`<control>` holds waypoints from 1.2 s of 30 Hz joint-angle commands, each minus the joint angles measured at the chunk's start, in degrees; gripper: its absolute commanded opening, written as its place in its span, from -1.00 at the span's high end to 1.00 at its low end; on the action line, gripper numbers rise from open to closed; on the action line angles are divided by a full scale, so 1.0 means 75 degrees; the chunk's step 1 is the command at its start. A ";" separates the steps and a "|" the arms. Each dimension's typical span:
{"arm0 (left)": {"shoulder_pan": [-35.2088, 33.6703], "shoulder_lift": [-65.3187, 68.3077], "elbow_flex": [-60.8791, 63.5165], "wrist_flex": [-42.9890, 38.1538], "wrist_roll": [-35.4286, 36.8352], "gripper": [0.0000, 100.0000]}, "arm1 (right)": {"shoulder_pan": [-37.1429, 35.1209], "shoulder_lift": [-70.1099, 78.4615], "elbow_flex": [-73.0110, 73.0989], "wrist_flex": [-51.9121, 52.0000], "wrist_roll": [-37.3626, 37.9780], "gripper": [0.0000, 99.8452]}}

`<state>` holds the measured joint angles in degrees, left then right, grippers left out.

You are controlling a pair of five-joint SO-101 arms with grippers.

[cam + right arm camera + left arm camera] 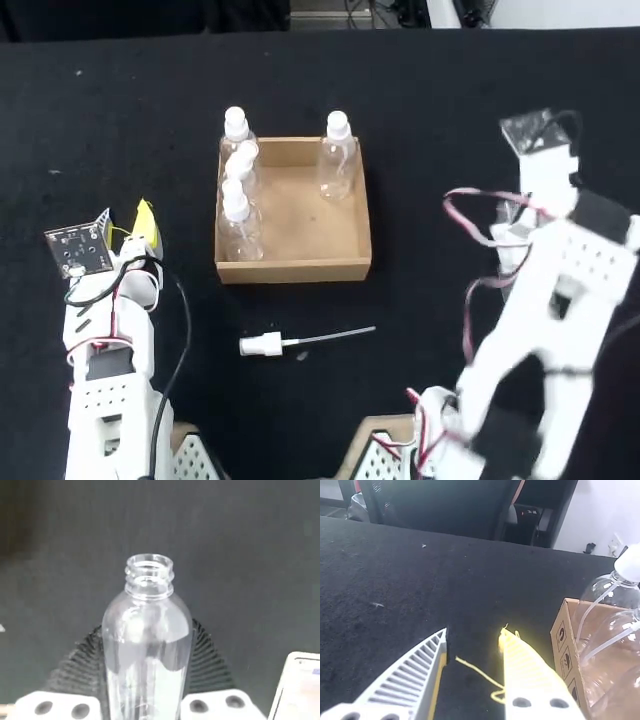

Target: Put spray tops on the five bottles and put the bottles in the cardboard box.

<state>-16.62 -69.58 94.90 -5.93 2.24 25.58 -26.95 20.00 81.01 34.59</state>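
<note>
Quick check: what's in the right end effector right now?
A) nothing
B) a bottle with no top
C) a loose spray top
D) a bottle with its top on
B: the right wrist view shows the right end effector shut around a clear bottle with a bare threaded neck, while the loose spray top lies outside the cardboard box.

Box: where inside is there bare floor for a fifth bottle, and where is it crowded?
Bare floor runs from the box middle to its near right corner. Crowded: three bottles line the left wall; a fourth bottle stands in the far right corner.
</note>
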 commanded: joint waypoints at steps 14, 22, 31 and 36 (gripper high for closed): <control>0.0041 -0.0070 -0.1284 0.2227 0.0012 0.80 | -0.3880 -0.3452 0.0545 -0.2297 -0.3645 0.98; -0.0018 0.0000 -0.1893 0.3118 0.0012 0.80 | -0.3868 -0.3558 0.2245 -0.4595 -0.5216 0.98; -0.0018 0.0012 -0.2714 0.4255 0.0012 0.80 | -0.3985 -0.5046 0.3944 -0.5111 -0.5333 0.98; -0.0018 0.0023 -0.3089 0.4782 0.0012 0.80 | -0.4208 -0.5679 0.4601 -0.5122 -0.5345 0.98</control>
<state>-16.62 -69.58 76.88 27.38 2.24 -4.22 -66.24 53.93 44.53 -4.97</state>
